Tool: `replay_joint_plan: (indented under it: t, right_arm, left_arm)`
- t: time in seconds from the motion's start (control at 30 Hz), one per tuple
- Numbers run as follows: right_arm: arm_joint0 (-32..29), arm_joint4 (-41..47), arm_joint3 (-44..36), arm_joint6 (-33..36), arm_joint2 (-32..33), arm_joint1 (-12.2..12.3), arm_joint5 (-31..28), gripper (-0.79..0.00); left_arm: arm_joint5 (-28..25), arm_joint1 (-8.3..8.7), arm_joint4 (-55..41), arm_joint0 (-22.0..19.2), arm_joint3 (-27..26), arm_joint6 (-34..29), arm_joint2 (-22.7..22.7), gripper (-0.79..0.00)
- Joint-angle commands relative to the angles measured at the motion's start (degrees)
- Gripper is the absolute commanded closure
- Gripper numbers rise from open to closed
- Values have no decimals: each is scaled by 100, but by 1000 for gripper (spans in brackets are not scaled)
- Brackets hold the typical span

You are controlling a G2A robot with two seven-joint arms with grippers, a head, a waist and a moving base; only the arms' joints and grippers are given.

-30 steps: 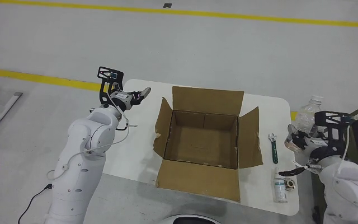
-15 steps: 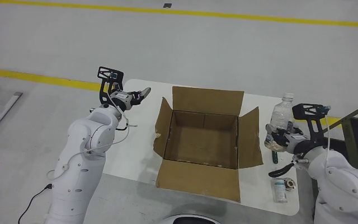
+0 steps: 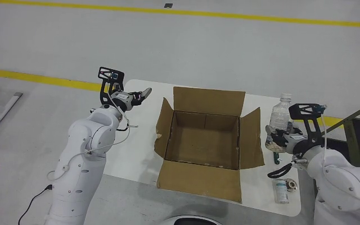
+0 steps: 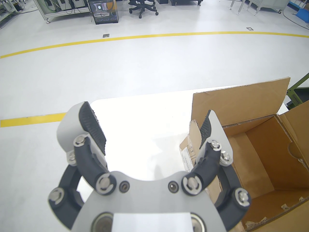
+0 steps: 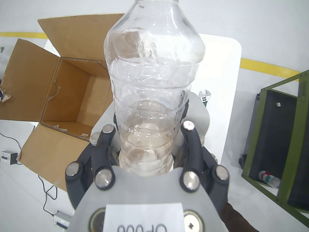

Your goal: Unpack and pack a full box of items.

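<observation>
An open cardboard box (image 3: 205,140) stands in the middle of the white table (image 3: 140,140), its flaps spread and its inside bare. My right gripper (image 3: 277,139) is shut on a clear plastic bottle (image 3: 279,117) (image 5: 152,78), held above the table's right side just beyond the box's right flap (image 3: 252,138). The box (image 5: 70,97) lies past the bottle in the right wrist view. My left gripper (image 3: 143,93) (image 4: 147,126) hangs open over the table's far left corner, beside the box's left flap (image 4: 193,146), with nothing between its fingers.
A wrench (image 3: 275,151) (image 5: 205,95) lies on the table right of the box. A small bottle (image 3: 280,189) and a tape roll (image 3: 291,184) rest near the front right corner. A green rack (image 5: 277,146) stands off the table's right edge.
My right arm has carried the bottle leftward from beyond the table's right edge to just beside the box's right flap. The left arm has kept still.
</observation>
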Motion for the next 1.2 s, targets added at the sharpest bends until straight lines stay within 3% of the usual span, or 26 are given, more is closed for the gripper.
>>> replay_joint_plan:
  t: [0.0, 0.23, 0.43, 0.63, 1.17]
  right_arm:
    - [-36, 55, -26, -195, -95, 4, -16, 0]
    - [686, -205, 104, -187, -1229, -7, 495, 0]
    - [1495, -341, 1101, -187, -2574, -119, 1272, 0]
    - [1835, -448, 2110, -316, -3559, -259, 1986, 0]
    - [1718, -614, 3148, -651, -4250, -413, 2619, 0]
  left_arm:
    - [0, 0, 0, 0, 0, 0, 0, -785]
    - [0, 0, 0, 0, 0, 0, 0, -785]
    - [0, 0, 0, 0, 0, 0, 0, -785]
    - [0, 0, 0, 0, 0, 0, 0, -785]
    - [0, 0, 0, 0, 0, 0, 0, -785]
